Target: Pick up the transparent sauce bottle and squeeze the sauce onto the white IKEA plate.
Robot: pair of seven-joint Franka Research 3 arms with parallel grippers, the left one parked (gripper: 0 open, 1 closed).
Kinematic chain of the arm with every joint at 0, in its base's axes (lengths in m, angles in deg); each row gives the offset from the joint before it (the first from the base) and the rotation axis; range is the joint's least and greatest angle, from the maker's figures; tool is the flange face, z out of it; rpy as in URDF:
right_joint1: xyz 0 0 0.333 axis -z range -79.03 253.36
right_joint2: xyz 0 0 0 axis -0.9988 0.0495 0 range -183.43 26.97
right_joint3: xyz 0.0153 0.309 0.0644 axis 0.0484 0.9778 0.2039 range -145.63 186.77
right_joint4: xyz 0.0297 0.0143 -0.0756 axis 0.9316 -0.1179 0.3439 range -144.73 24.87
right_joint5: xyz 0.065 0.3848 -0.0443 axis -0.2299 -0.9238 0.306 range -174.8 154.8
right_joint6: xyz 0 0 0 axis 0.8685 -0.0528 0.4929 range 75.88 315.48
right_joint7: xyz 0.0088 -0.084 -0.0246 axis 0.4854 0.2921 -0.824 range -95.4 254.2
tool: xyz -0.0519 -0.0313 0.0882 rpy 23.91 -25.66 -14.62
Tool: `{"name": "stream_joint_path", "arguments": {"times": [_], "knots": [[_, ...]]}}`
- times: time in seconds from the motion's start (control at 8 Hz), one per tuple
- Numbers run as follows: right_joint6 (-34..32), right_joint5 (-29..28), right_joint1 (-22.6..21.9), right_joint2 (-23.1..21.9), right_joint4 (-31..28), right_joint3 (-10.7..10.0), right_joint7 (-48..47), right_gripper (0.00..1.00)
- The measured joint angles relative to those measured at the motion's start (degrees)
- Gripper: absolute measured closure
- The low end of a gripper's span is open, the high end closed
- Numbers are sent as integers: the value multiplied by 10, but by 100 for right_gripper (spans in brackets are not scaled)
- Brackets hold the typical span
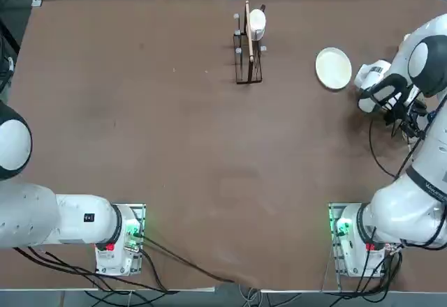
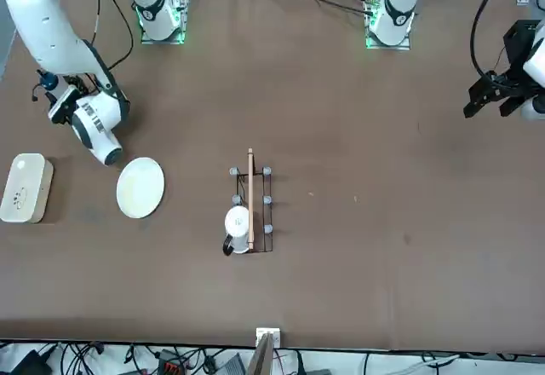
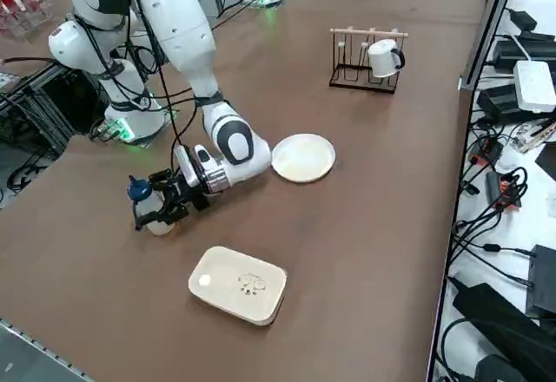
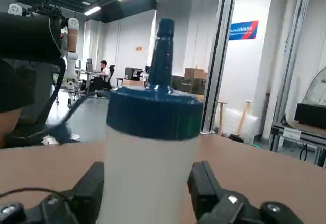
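The transparent sauce bottle [image 3: 149, 213] stands upright on the brown table, whitish with a blue cap and nozzle. My right gripper [image 3: 162, 211] reaches in low from the side. In the right wrist view the bottle [image 4: 150, 152] fills the space between the two black fingers [image 4: 204, 188], which are still open around it. The white IKEA plate [image 3: 303, 157] lies flat on the table just beyond the gripper's wrist, a short way from the bottle. It also shows from above [image 1: 333, 68] and from the front [image 2: 140, 187].
A white rounded-rectangular container [image 3: 239, 284] lies near the bottle, toward the table's right edge. A dark wire mug rack [image 1: 248, 50] with a white mug [image 1: 257, 22] stands at the far middle of the table. Cables and devices crowd a bench beside the table [image 3: 512, 182].
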Motion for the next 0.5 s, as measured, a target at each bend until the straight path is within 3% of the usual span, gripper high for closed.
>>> {"name": "stream_joint_path", "arguments": {"times": [0.12, 0.25, 0.5], "knots": [[0, 0, -1, 0, -1, 1, 0, 19], [0, 2, -1, 0, -1, 1, 0, 38], [0, 8, -3, -2, 0, 2, -1, 44]]}}
